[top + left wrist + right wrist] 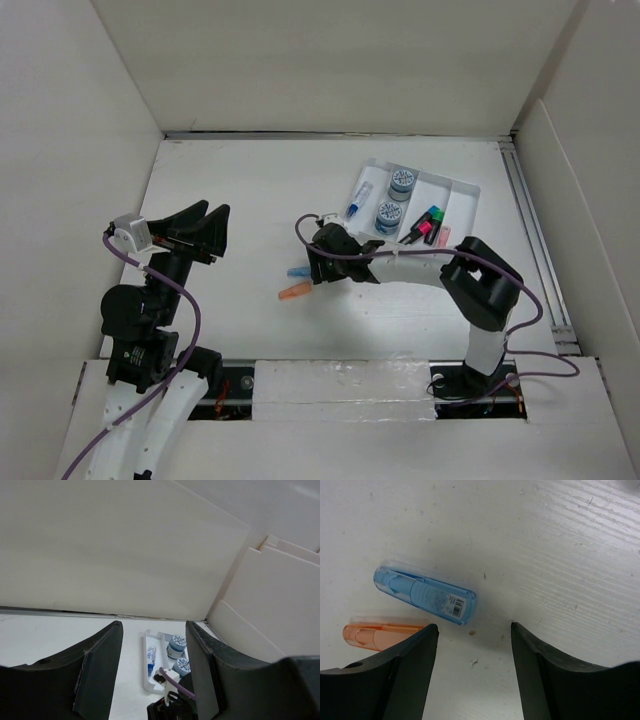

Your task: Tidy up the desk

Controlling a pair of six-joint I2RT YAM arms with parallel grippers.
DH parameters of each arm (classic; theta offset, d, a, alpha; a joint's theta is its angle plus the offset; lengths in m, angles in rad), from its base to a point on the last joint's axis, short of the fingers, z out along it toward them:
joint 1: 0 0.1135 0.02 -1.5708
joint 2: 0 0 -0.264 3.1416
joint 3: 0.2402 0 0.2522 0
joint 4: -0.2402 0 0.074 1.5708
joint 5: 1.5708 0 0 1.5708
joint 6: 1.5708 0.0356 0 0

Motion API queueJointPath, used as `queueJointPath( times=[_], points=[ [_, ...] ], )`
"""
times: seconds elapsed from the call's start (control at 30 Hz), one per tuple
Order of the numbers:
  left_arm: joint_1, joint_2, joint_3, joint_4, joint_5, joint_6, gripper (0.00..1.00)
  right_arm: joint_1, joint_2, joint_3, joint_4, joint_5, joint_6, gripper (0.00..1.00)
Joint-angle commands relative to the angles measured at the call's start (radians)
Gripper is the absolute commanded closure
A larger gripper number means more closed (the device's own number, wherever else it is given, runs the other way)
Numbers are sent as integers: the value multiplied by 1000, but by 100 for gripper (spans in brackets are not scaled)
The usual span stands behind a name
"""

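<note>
The desk (240, 190) is a wide white tabletop. A blue highlighter (297, 271) and an orange one (295, 292) lie side by side on it near the middle. My right gripper (318, 262) hovers low right beside them, open and empty. In the right wrist view the blue highlighter (425, 597) lies just beyond the left fingertip, and the orange highlighter (375, 635) is partly hidden behind that finger. The gripper (472, 630) has bare desk between its jaws. My left gripper (203, 228) is raised at the left, open, holding nothing (153, 625).
A white compartment tray (470, 186) at the back right holds two blue-lidded jars (402, 181) (388, 216), a small blue-tipped tube (357, 202), and green (430, 214) and pink (428, 232) markers. White walls enclose the desk on three sides. The right arm's cable (172, 680) crosses in front of the tray.
</note>
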Motion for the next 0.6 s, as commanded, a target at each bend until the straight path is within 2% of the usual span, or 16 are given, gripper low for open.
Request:
queueJointPath(
  times=[0.0,0.33,0.57],
  points=[
    [-2,4,8,40,2,7,52,20,29,56,-30,36,-21,34],
    [-2,-8,7,41,-3,10,51,63,164,224,-72,162,-110,33],
    [-2,-17,7,38,-13,15,51,63,230,264,-35,142,-156,32]
  ],
)
